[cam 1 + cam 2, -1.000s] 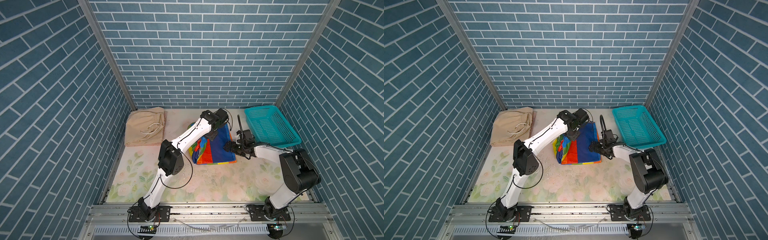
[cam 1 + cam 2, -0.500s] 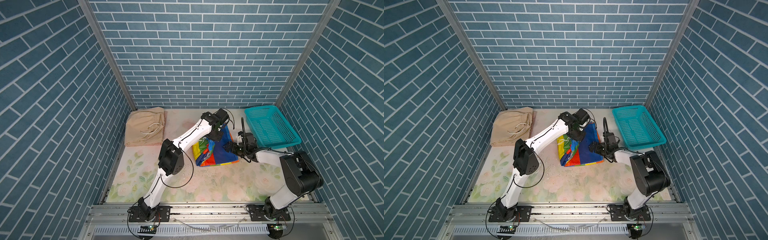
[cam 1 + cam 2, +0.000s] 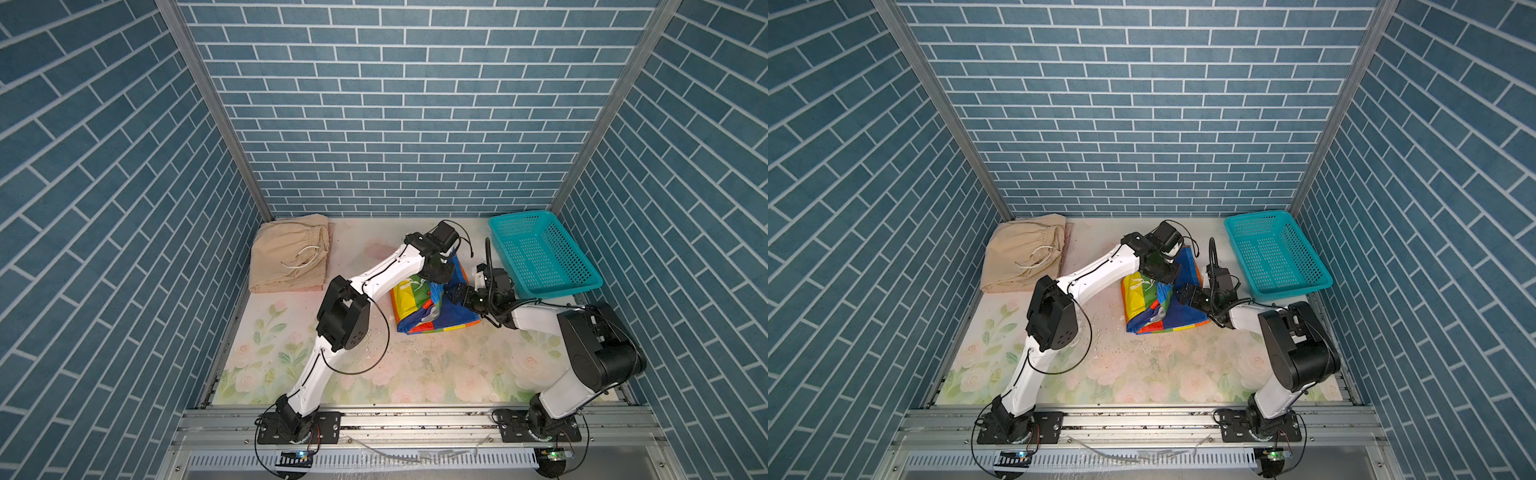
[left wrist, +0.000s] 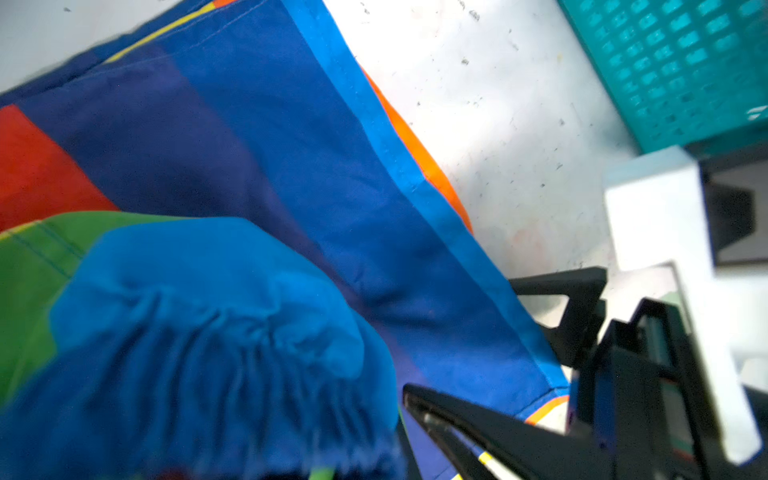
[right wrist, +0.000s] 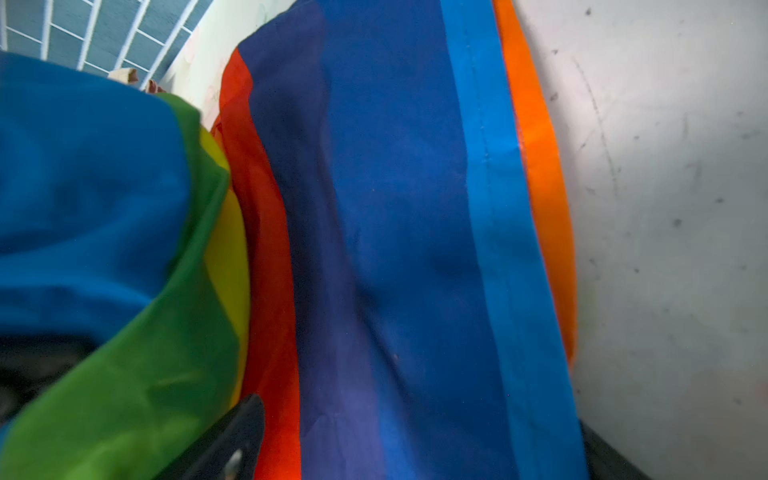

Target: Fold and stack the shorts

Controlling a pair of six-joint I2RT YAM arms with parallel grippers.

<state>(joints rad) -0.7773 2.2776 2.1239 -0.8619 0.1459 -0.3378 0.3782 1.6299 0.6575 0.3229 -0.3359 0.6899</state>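
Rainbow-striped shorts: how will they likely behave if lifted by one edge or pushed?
Probably floppy: the rainbow-striped shorts bunch and sag where the left gripper holds up the gathered waistband. Possibly slippery: the fabric looks smooth with a slight sheen in the wrist views, so folded layers may slide when pushed. Likely light, since one pinch holds up a fold.

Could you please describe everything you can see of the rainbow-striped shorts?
The rainbow-striped shorts are shiny thin fabric in blue, red, orange, yellow and green panels with a gathered blue waistband. They lie half-folded on the floral mat. The left claw pinches a raised fold; the open right claw straddles their edge.
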